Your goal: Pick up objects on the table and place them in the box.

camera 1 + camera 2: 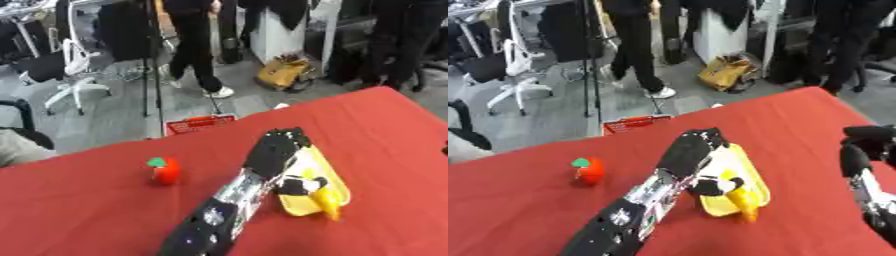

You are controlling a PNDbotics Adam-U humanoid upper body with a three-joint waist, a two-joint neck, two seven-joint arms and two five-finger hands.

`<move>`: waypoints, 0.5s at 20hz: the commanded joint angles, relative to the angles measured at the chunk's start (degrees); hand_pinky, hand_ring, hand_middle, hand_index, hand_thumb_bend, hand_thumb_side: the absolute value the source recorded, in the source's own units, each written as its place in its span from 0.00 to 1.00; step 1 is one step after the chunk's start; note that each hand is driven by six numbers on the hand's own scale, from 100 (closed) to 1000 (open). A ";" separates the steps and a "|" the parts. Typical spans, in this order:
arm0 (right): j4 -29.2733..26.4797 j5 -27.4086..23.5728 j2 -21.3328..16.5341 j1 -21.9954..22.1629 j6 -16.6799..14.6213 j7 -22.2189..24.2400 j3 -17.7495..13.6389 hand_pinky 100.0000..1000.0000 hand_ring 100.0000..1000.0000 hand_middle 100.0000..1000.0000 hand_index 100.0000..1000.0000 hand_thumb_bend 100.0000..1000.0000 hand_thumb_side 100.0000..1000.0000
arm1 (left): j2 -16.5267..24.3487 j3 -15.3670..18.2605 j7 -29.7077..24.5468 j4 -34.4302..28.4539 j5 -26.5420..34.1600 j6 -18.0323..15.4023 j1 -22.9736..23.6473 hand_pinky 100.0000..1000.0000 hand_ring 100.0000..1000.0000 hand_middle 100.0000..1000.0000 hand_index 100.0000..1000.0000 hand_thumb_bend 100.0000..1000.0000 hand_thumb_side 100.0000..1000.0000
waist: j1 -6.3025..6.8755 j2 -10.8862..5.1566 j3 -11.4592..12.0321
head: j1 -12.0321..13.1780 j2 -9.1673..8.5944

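We see a bench [385,130] covered in red cloth, lying askew in both views, its far edge running up toward the right. On it, toward the left, a small red round thing with a green top [164,169] stands alone. Well apart from it, nearer the middle, a shallow yellow tray [333,176] rests on the cloth, with a yellow-orange object [327,205] at its near edge.

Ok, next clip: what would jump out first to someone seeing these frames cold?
The robot's left hand reaches across the middle of the red table, fingers curled over a shallow yellow tray, with a yellow-orange object at the tray's near edge by the thumb. A small red fruit with a green top sits alone to its left. The right hand shows at the right edge of the right eye view.
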 commanded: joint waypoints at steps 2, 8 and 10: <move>-1.36 -0.09 -0.37 -0.38 0.00 -0.02 -0.28 0.57 0.58 0.55 0.72 0.24 0.63 | 0.78 1.42 -2.90 1.42 -1.40 4.28 -0.42 0.75 0.71 0.76 0.76 0.69 0.52 | 0.02 -0.71 0.25 | -0.14 -0.49; -1.36 0.18 -0.48 -0.07 0.09 -0.23 -0.55 0.57 0.58 0.55 0.72 0.25 0.63 | 2.48 3.28 -2.93 1.69 0.35 9.29 0.15 0.75 0.73 0.78 0.77 0.68 0.54 | -0.22 -0.55 0.91 | -0.44 -0.51; -1.36 0.29 -0.56 0.16 0.17 -0.28 -0.65 0.57 0.58 0.55 0.72 0.25 0.63 | 4.12 4.23 -0.02 -0.39 2.14 10.97 0.24 0.74 0.73 0.79 0.77 0.68 0.53 | -0.32 -0.54 1.37 | -0.76 -0.63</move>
